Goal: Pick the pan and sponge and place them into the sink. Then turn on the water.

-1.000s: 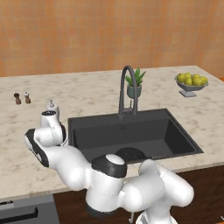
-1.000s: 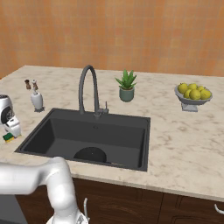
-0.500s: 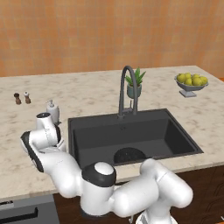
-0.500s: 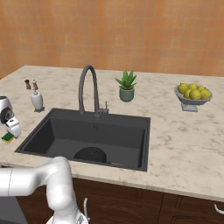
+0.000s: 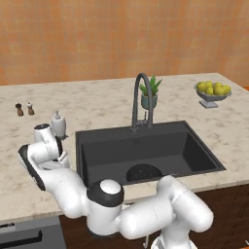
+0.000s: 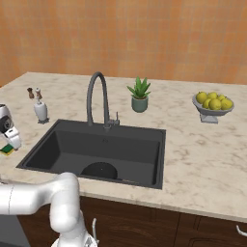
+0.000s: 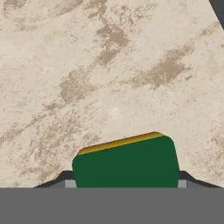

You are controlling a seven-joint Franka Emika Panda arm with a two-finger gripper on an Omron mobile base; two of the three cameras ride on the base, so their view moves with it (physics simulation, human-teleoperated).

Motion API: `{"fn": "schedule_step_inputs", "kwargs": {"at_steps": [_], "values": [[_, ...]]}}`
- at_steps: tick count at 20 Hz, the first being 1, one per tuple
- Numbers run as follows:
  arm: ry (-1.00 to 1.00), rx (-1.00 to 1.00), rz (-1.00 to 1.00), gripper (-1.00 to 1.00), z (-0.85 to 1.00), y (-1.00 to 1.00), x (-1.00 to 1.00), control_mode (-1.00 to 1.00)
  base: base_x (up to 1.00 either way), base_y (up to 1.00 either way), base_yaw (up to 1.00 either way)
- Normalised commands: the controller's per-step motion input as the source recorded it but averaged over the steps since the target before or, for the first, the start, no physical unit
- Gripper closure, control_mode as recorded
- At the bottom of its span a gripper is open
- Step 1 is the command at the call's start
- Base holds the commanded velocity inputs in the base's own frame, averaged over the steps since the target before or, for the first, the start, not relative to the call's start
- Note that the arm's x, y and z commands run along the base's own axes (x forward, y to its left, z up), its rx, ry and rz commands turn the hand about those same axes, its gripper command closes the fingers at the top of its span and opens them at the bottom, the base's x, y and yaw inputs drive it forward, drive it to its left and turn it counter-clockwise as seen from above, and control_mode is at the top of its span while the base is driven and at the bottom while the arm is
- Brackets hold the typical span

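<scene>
Flanking the sponge (image 7: pixel 127 162), pincer (image 7: pixel 124 183) tips hidden.

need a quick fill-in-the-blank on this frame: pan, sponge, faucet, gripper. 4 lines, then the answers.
1. The black pan lies inside the ____.
2. The sponge has a ____ top over a yellow body.
3. The sponge sits between the gripper fingers, on the counter to the ____ of the sink, seen from the base views.
4. From the faucet, ____ water falls.

Answers: sink; green; left; no
</scene>
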Motion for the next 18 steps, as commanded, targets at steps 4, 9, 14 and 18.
{"fn": "schedule_step_inputs", "kwargs": {"at_steps": [4, 9, 14, 18], "values": [[-0.14, 0.05, -0.03, 1.00, 0.01, -0.58, -0.59, -1.00, 0.00, 0.00, 0.00], [-0.10, 0.14, -0.02, 1.00, 0.21, -0.97, -0.45, -1.00, 0.00, 0.00, 0.00], [-0.09, 0.13, -0.04, 1.00, 0.39, -1.00, -0.03, -1.00, 0.00, 0.00, 0.00], [-0.02, 0.00, -0.11, 1.00, 0.12, -1.00, 0.06, -1.00, 0.00, 0.00, 0.00]]}}
